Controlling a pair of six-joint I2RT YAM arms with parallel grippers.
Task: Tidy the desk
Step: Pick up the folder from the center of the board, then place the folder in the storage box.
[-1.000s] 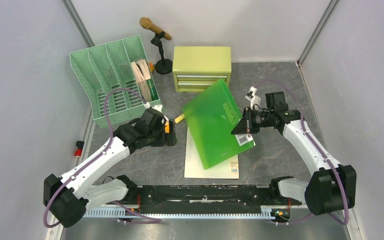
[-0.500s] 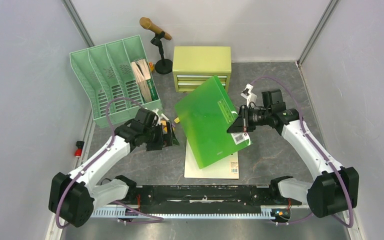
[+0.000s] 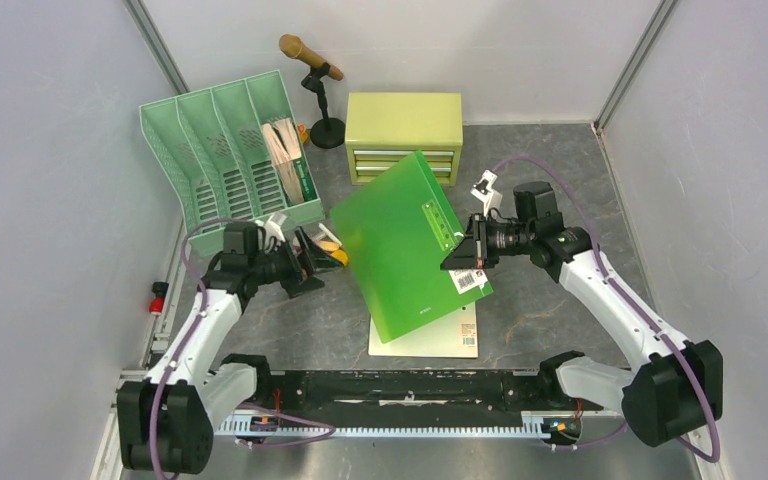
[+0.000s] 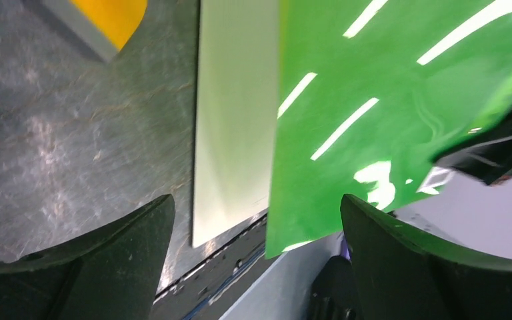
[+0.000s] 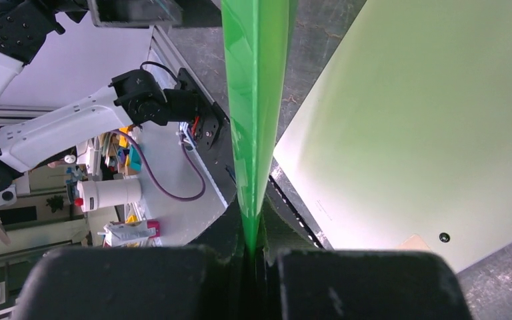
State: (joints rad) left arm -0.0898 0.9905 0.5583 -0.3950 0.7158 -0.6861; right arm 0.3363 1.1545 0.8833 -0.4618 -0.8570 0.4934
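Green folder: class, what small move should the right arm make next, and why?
Probably swing the green folder left toward the green file rack. The right gripper is shut on its edge, holding it tilted above the pale sheet, and the rack's left slots look free.

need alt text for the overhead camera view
The right gripper holds a green folder tilted above a pale sheet on the grey desk. The left gripper hangs open near a green file rack, with a small drawer cabinet behind.
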